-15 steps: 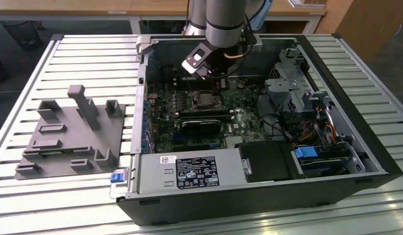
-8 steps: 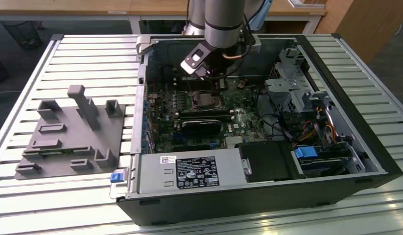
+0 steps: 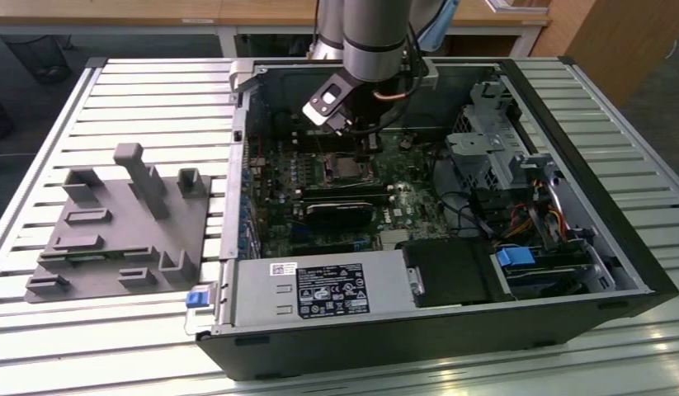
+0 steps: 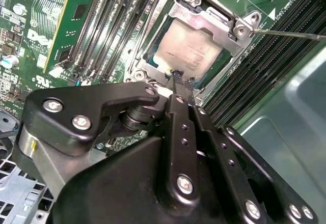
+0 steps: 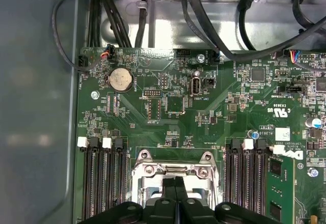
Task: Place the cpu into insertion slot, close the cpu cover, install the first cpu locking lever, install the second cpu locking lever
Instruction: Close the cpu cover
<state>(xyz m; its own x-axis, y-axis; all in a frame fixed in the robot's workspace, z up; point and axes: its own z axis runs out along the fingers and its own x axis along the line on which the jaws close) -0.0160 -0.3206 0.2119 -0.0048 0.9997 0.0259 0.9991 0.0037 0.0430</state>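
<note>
1. Silver-grey slats make up the table (image 3: pixel 97 355). It carries the black computer case (image 3: pixel 636 272) laid on its side with the open face up, so the board can be reached from above.
2. The arm (image 3: pixel 372 41) reaches down into the case over the socket area. A grey parts fixture (image 3: pixel 119 231) sits right beside the case, toward the exterior view's left.
3. The green circuit board (image 5: pixel 204 107) lies flat on the case floor, with the insertion slot (image 3: pixel 344 169) between banks of long black memory slots (image 4: pixel 117 25).
4. The gripper (image 4: pixel 178 77) has its jaws brought together, gripping nothing I can see. Its tip is at the cover's edge, apparently touching it, which suits pressing rather than grasping.
5. The cpu cover (image 4: pixel 214 23) lies down over the slot, framing the chip.
6. The cpu (image 4: pixel 191 48) sits in the slot, its pale metal top showing through the cover's window.
7. A thin wire lever (image 4: pixel 290 33) juts sideways from the socket's corner, seemingly unlatched.
</note>
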